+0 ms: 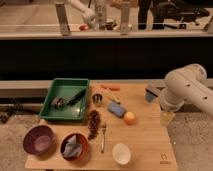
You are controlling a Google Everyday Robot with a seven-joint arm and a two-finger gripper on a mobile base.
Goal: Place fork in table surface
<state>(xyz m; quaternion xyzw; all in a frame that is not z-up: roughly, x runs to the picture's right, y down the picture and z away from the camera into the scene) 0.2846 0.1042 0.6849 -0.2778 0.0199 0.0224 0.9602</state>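
Starting far to the left of the pincer point(166, 116), a purple bowl point(39, 139) sits on the table surface point(146, 140), lower than the pincer. A green tray point(50, 102) lies also far to its left and a bit higher, with a black-handled tool point(76, 95) inside. A red-brown bowl point(62, 145) holding a grey cloth point(73, 145) comes next. The fork point(103, 137) lies flat on the wood, well apart from the pincer, to its left and lower, between a dark brown cone point(93, 124) and a white bowl point(121, 153). A blue object point(116, 109) and an orange point(130, 118) are nearer, the orange about level with the pincer. The pincer itself hangs at the end of the white arm point(185, 87), over the right edge of the table; whether it is released or clenched I cannot tell
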